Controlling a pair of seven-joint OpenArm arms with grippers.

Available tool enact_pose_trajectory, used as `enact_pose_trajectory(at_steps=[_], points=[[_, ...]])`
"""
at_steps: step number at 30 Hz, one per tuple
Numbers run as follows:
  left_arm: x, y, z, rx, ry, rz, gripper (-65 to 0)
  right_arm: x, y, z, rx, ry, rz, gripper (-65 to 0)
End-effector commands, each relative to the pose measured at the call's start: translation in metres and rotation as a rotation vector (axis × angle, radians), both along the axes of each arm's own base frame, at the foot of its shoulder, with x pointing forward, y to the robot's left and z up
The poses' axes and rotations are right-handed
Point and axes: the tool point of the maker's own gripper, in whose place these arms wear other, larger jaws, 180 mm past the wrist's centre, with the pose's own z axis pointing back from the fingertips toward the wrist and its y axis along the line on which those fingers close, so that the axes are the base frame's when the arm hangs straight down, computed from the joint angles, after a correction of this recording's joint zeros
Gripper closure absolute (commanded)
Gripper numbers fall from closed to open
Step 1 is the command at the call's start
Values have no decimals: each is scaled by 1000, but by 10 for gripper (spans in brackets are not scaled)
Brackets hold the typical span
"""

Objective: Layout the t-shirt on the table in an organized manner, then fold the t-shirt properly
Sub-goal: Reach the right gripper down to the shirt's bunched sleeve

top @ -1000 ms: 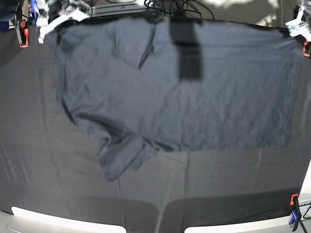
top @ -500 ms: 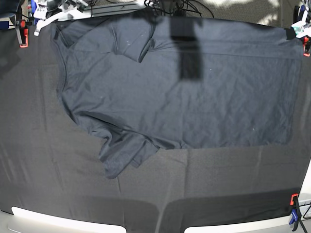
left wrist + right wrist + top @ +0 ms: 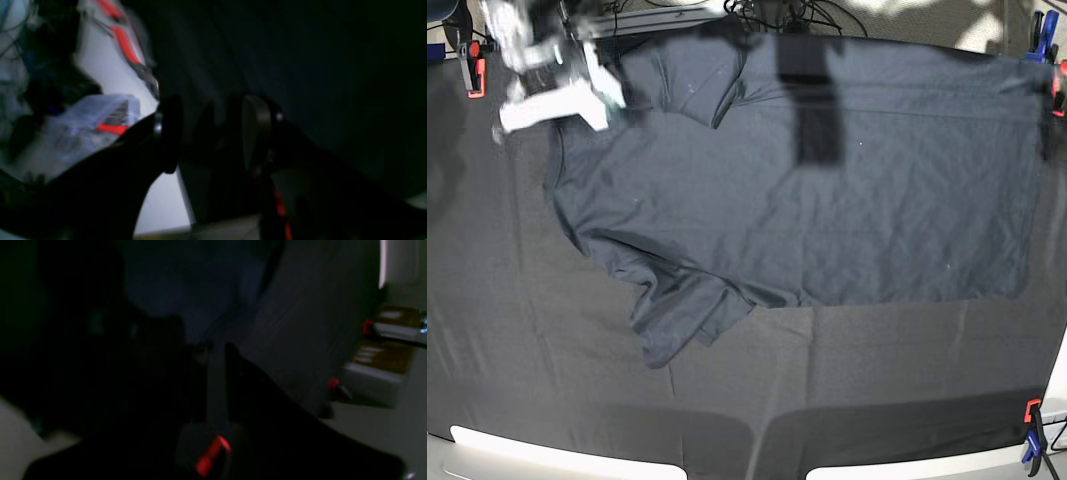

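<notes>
The charcoal t-shirt lies spread over the far half of the black table, its hem to the right. One sleeve is bunched at the front left, and another is folded over near the top edge. My right arm is a blurred white shape above the shirt's top left corner. In the right wrist view my right gripper shows a narrow gap with nothing in it. My left gripper stands open and empty over dark cloth. It is out of the base view.
Red clamps and a blue clamp hold the cloth at the far corners, and another clamp stands at the near right. The white rim runs along the front edge. Cables lie behind the table.
Both grippers have opened and let go of the shirt's far edge. The right arm has swung inward over the top left corner. The left arm has left the base view.
</notes>
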Motion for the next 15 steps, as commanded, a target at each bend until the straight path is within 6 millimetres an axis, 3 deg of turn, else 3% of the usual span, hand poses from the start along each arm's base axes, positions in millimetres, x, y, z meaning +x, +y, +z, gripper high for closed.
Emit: enact_pose_trajectory(at_steps=[1,5,11,15], points=[[14,2,19,-30,-86,12,-267,14,5,11,32,-57,-6,-163],[33,3,28,-131,-194,89,-267,56,25,33,210,-187,-79,-341],[62,14,34,-298,-275,182,-266,107,56,67,505,-296,-133,-351],[89,24,34,-440,-273,231,-260,126,74,61,639,-261,-152,-351]])
